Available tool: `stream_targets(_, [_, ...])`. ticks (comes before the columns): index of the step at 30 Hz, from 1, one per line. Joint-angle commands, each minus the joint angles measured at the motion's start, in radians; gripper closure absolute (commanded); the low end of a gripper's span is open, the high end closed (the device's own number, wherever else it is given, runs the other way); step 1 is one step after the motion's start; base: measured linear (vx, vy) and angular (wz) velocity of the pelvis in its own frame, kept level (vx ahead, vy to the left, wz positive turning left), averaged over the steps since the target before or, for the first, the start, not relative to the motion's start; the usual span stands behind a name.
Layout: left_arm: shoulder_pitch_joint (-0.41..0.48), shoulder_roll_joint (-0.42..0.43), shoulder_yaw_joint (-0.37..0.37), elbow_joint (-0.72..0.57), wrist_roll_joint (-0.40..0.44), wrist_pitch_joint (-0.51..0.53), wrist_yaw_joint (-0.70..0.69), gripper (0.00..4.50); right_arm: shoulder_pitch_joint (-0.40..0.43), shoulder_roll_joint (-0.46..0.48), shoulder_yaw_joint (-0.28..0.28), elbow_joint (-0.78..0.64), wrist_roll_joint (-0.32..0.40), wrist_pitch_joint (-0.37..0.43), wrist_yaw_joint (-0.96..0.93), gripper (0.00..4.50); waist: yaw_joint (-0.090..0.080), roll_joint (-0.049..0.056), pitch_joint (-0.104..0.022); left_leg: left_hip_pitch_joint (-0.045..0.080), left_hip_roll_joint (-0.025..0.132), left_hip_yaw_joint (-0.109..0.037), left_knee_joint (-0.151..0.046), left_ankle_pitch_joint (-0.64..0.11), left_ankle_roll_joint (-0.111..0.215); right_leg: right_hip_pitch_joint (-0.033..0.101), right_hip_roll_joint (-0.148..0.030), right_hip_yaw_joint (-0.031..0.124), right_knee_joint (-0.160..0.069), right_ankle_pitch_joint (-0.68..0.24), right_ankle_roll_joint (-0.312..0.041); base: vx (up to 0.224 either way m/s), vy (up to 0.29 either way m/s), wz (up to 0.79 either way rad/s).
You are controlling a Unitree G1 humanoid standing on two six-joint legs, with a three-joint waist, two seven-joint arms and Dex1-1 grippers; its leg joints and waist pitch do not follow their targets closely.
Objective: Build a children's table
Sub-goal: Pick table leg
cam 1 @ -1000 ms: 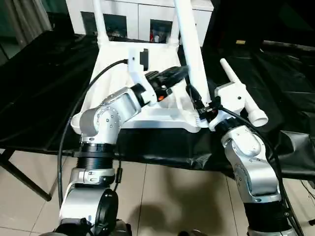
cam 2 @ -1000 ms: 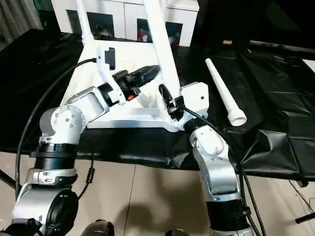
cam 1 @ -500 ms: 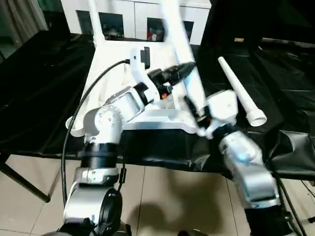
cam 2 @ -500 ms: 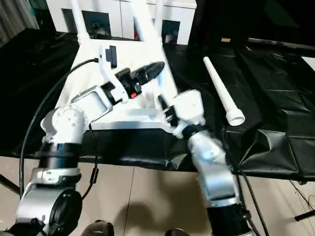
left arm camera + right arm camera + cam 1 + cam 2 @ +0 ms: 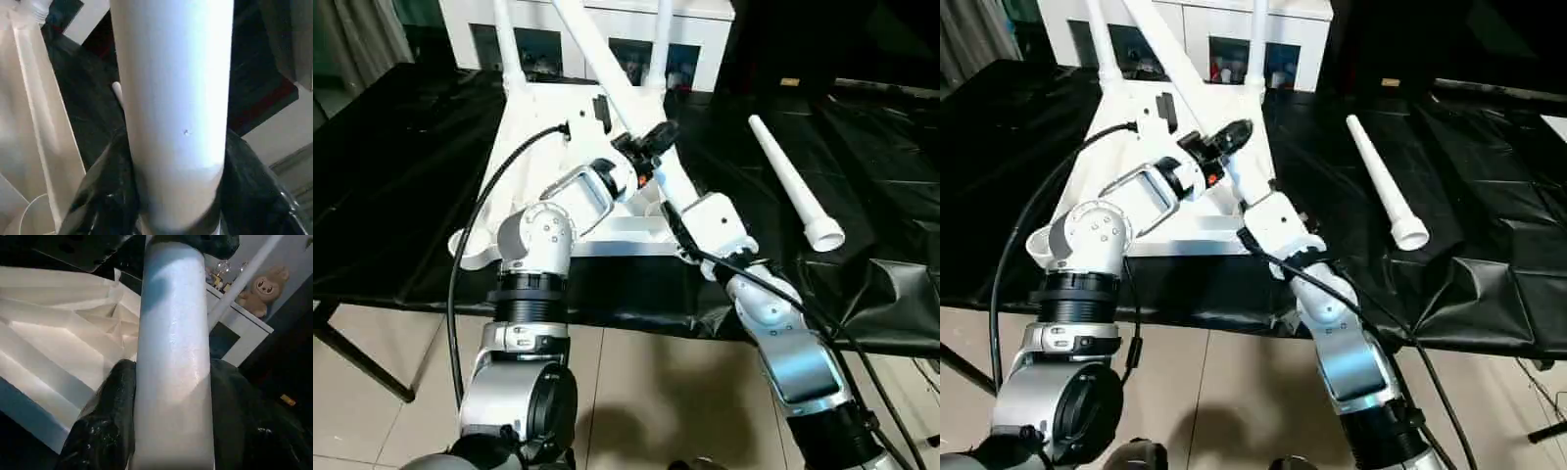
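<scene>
The children's table (image 5: pixel 543 98) lies upside down on the black cover, ribbed underside up. Two white legs (image 5: pixel 502 44) (image 5: pixel 663 44) stand in its far corner sockets. A third leg (image 5: pixel 597 49) leans steeply, its top toward the far left and its lower end by the near right corner. My left gripper (image 5: pixel 656 137) is shut on that leg midway; its black fingers (image 5: pixel 105 196) hug the tube. Lower down, my right gripper (image 5: pixel 677 217) is shut on it too, fingers (image 5: pixel 105 416) on both sides. Another leg (image 5: pixel 790 183) lies loose on the cover to the right.
The black-covered work table (image 5: pixel 401 176) ends just in front of the tabletop, with tiled floor (image 5: pixel 636 392) below. A white cabinet with glass doors (image 5: pixel 710 24) stands behind. The cover is creased and rumpled at the near right (image 5: pixel 891 284).
The held leg has swung from nearly upright to leaning with its top far to the left. My right gripper has moved left and down to the near right corner, and the camera has shifted a little.
</scene>
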Motion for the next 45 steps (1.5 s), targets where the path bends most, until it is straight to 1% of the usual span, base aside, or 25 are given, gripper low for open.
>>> stream_targets(1, [-0.021, -0.023, 0.010, 0.011, 0.005, -0.009, 0.035, 2.54, -0.027, -0.010, -0.012, -0.002, -0.024, 0.010, -0.021, 2.69, -0.002, 0.008, -0.100, 0.030, -0.004, -0.002, -0.078, -0.345, -0.029, 0.052, -0.022, 0.016, -0.086, -0.296, -0.123, 0.000, 0.000, 0.00])
stream_targets(6, [-0.026, -0.029, 0.020, 0.010, -0.017, -0.020, 0.033, 2.65, -0.040, -0.013, -0.011, 0.016, -0.018, -0.017, -0.010, 2.69, -0.003, 0.007, -0.101, 0.031, -0.004, -0.002, -0.078, -0.335, -0.024, 0.054, -0.021, 0.016, -0.083, -0.265, -0.136, 0.000, 0.000, 0.00])
stream_targets(7, [-0.028, -0.025, 0.018, 0.011, -0.019, -0.021, 0.026, 2.65, -0.042, -0.009, -0.011, 0.022, 0.006, -0.036, 0.012, 2.69, -0.002, 0.008, -0.101, 0.031, -0.003, -0.002, -0.077, -0.337, -0.024, 0.053, -0.021, 0.015, -0.083, -0.266, -0.138, 0.000, 0.000, 0.00])
stream_targets(10, [-0.032, -0.005, 0.001, 0.014, -0.013, -0.030, -0.001, 2.67, -0.044, 0.011, -0.030, 0.026, 0.090, -0.065, 0.064, 1.99, -0.002, 0.013, -0.102, 0.032, -0.003, -0.002, -0.077, -0.347, -0.016, 0.053, -0.022, 0.016, -0.085, -0.257, -0.141, 0.000, 0.000, 0.00])
stream_targets(11, [-0.035, 0.011, -0.017, 0.017, -0.001, -0.037, -0.020, 2.67, -0.045, 0.017, -0.045, 0.018, 0.130, -0.055, 0.090, 1.97, -0.001, 0.013, -0.103, 0.032, -0.003, -0.002, -0.076, -0.345, -0.011, 0.054, -0.021, 0.016, -0.083, -0.245, -0.147, 0.000, 0.000, 0.00])
stream_targets(12, [-0.038, 0.025, -0.030, 0.019, 0.010, -0.043, -0.035, 2.67, -0.046, 0.021, -0.056, 0.012, 0.159, -0.046, 0.111, 1.91, 0.000, 0.022, -0.103, 0.033, -0.002, -0.003, -0.078, -0.346, -0.009, 0.054, -0.021, 0.016, -0.083, -0.230, -0.153, 0.000, 0.000, 0.00])
stream_targets(13, [-0.040, 0.032, -0.038, 0.020, 0.016, -0.046, -0.044, 2.68, -0.046, 0.021, -0.063, 0.007, 0.175, -0.039, 0.123, 1.79, 0.000, 0.020, -0.104, 0.033, -0.003, -0.004, -0.078, -0.347, -0.006, 0.055, -0.021, 0.015, -0.082, -0.226, -0.154, 0.000, 0.000, 0.00])
stream_targets(14, [-0.049, 0.059, -0.063, 0.032, 0.033, -0.057, -0.083, 2.68, -0.043, 0.017, -0.101, -0.026, 0.266, 0.030, 0.191, 1.58, 0.000, 0.028, -0.103, 0.034, -0.002, -0.004, -0.079, -0.351, -0.006, 0.054, -0.020, 0.015, -0.083, -0.222, -0.158, 0.000, 0.000, 0.00])
stream_targets(15, [-0.050, 0.061, -0.064, 0.032, 0.033, -0.057, -0.084, 2.68, -0.043, 0.016, -0.103, -0.028, 0.271, 0.034, 0.194, 1.58, 0.000, 0.024, -0.103, 0.035, -0.004, -0.003, -0.078, -0.354, 0.002, 0.056, -0.017, 0.015, -0.083, -0.224, -0.155, 0.000, 0.000, 0.00])
stream_targets(16, [-0.061, 0.086, -0.085, 0.049, 0.047, -0.065, -0.127, 2.68, -0.038, -0.006, -0.149, -0.077, 0.379, 0.125, 0.281, 1.55, 0.001, 0.024, -0.104, 0.034, -0.002, -0.004, -0.079, -0.339, 0.003, 0.059, -0.020, 0.016, -0.080, -0.213, -0.160, 0.000, 0.000, 0.00])
stream_targets(17, [-0.065, 0.097, -0.094, 0.056, 0.052, -0.068, -0.145, 2.68, -0.037, -0.020, -0.165, -0.096, 0.418, 0.156, 0.316, 1.55, 0.006, 0.027, -0.106, 0.036, -0.001, -0.005, -0.079, -0.334, 0.011, 0.061, -0.022, 0.016, -0.079, -0.218, -0.161, 0.000, 0.000, 0.00])
stream_targets(18, [-0.074, 0.110, -0.100, 0.064, 0.055, -0.069, -0.168, 2.68, -0.036, -0.061, -0.195, -0.120, 0.470, 0.207, 0.364, 1.55, 0.003, 0.018, -0.104, 0.031, 0.000, -0.003, -0.079, -0.319, 0.012, 0.063, -0.022, 0.016, -0.080, -0.218, -0.167, 0.000, 0.000, 0.00])
stream_targets(19, [-0.082, 0.123, -0.107, 0.068, 0.056, -0.065, -0.193, 2.68, -0.037, -0.098, -0.226, -0.140, 0.514, 0.258, 0.401, 1.55, 0.007, 0.022, -0.105, 0.036, -0.001, -0.002, -0.078, -0.321, 0.014, 0.062, -0.022, 0.015, -0.080, -0.228, -0.170, 0.000, 0.000, 0.00])
stream_targets(23, [-0.096, 0.163, -0.147, 0.059, 0.049, -0.043, -0.301, 2.68, -0.054, -0.192, -0.318, -0.152, 0.636, 0.374, 0.479, 1.55, 0.014, 0.007, -0.106, 0.032, -0.002, 0.004, -0.074, -0.275, 0.013, 0.064, -0.028, 0.017, -0.084, -0.269, -0.175, 0.000, 0.000, 0.00])
stream_targets(24, [-0.093, 0.183, -0.180, 0.047, 0.052, -0.029, -0.355, 2.68, -0.064, -0.220, -0.354, -0.141, 0.685, 0.425, 0.503, 1.55, 0.015, 0.007, -0.106, 0.031, -0.002, 0.005, -0.073, -0.264, 0.013, 0.064, -0.030, 0.016, -0.084, -0.281, -0.175, 0.000, 0.000, 0.00])
stream_targets(27, [-0.086, 0.216, -0.234, 0.025, 0.063, -0.013, -0.433, 2.68, -0.092, -0.266, -0.401, -0.117, 0.736, 0.481, 0.544, 1.55, 0.014, -0.001, -0.107, 0.029, 0.001, 0.005, -0.072, -0.244, 0.012, 0.062, -0.034, 0.015, -0.084, -0.306, -0.173, 0.000, 0.000, 0.00])
stream_targets(28, [-0.086, 0.221, -0.240, 0.018, 0.060, -0.003, -0.444, 2.68, -0.099, -0.279, -0.405, -0.110, 0.739, 0.486, 0.558, 1.55, 0.013, -0.008, -0.107, 0.028, 0.000, 0.006, -0.071, -0.238, 0.013, 0.063, -0.034, 0.014, -0.083, -0.312, -0.173, 0.000, 0.000, 0.00])
stream_targets(30, [-0.088, 0.228, -0.245, 0.013, 0.055, 0.012, -0.457, 2.68, -0.108, -0.295, -0.404, -0.105, 0.742, 0.493, 0.570, 1.55, 0.015, -0.003, -0.105, 0.030, 0.002, 0.007, -0.069, -0.233, 0.010, 0.059, -0.035, 0.015, -0.084, -0.332, -0.172, 0.000, 0.000, 0.00])
stream_targets(31, [-0.089, 0.236, -0.253, 0.004, 0.048, 0.026, -0.472, 2.69, -0.119, -0.311, -0.400, -0.104, 0.752, 0.508, 0.581, 1.55, 0.013, -0.013, -0.105, 0.028, 0.002, 0.009, -0.070, -0.231, 0.010, 0.060, -0.035, 0.014, -0.085, -0.338, -0.168, 0.000, 0.000, 0.00])
stream_targets(33, [-0.093, 0.242, -0.257, -0.007, 0.037, 0.046, -0.488, 2.69, -0.141, -0.324, -0.401, -0.103, 0.794, 0.548, 0.608, 1.55, 0.016, -0.008, -0.105, 0.030, 0.002, 0.007, -0.070, -0.225, 0.009, 0.060, -0.037, 0.014, -0.084, -0.350, -0.165, 0.000, 0.000, 0.00])
stream_targets(34, [-0.094, 0.242, -0.257, -0.008, 0.036, 0.048, -0.488, 2.69, -0.144, -0.325, -0.401, -0.102, 0.800, 0.554, 0.612, 1.55, 0.015, -0.013, -0.105, 0.030, 0.002, 0.009, -0.069, -0.227, 0.011, 0.059, -0.036, 0.013, -0.086, -0.352, -0.165, 0.000, 0.000, 0.00])
stream_targets(38, [-0.093, 0.257, -0.289, -0.024, 0.038, 0.058, -0.545, 2.69, -0.187, -0.366, -0.378, -0.068, 0.870, 0.653, 0.693, 1.55, 0.021, -0.016, -0.105, 0.032, 0.004, 0.008, -0.069, -0.227, 0.013, 0.057, -0.036, 0.012, -0.086, -0.360, -0.164, 0.000, 0.000, 0.00])
stream_targets(41, [-0.096, 0.256, -0.289, -0.032, 0.034, 0.070, -0.555, 2.69, -0.202, -0.387, -0.344, -0.038, 0.862, 0.677, 0.720, 1.55, 0.026, -0.016, -0.105, 0.031, 0.005, 0.008, -0.070, -0.227, 0.000, 0.057, -0.037, 0.013, -0.085, -0.365, -0.155, 0.000, 0.000, 0.00])
stream_targets(42, [-0.100, 0.254, -0.287, -0.035, 0.023, 0.081, -0.562, 2.69, -0.205, -0.390, -0.313, -0.019, 0.843, 0.668, 0.734, 1.55, 0.030, -0.009, -0.105, 0.033, 0.006, 0.007, -0.071, -0.231, -0.006, 0.054, -0.038, 0.014, -0.085, -0.363, -0.153, 0.000, 0.000, 0.00])
stream_targets(45, [-0.098, 0.254, -0.299, -0.048, 0.015, 0.092, -0.583, 2.69, -0.208, -0.383, -0.283, 0.003, 0.817, 0.641, 0.744, 1.55, 0.030, -0.012, -0.106, 0.033, 0.006, 0.007, -0.072, -0.250, -0.018, 0.054, -0.037, 0.013, -0.086, -0.352, -0.160, 0.000, 0.000, 0.00])
